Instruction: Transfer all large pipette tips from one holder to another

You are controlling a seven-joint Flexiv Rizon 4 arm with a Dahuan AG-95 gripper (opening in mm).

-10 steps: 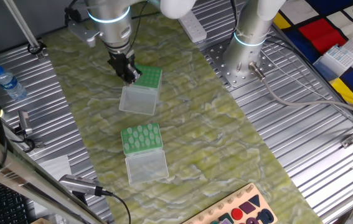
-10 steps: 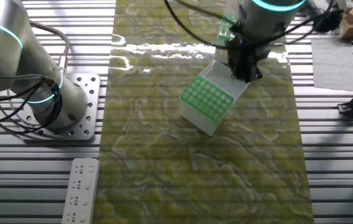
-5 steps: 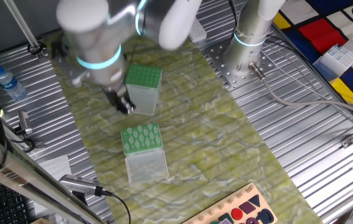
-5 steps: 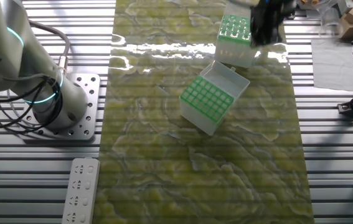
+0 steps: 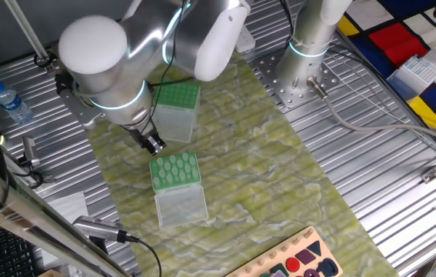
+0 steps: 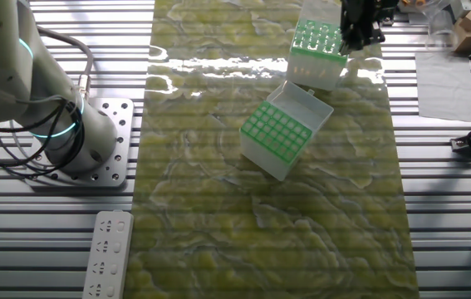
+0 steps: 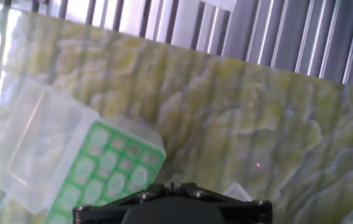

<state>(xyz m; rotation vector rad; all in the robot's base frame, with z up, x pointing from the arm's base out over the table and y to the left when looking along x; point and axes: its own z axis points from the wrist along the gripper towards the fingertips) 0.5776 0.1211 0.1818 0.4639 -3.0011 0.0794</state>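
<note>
My tool (image 5: 153, 144) hangs by the partly filled green-topped clear plastic box (image 5: 176, 171); grip unclear; no whitish pointed tips moved yet, I think.

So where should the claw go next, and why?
Probably slide the claw sideways over the green-topped clear plastic box, then lower onto one whitish plastic pipette tip. The claw hangs just beside that box, not above its rows, and tips are standing in it.
</note>
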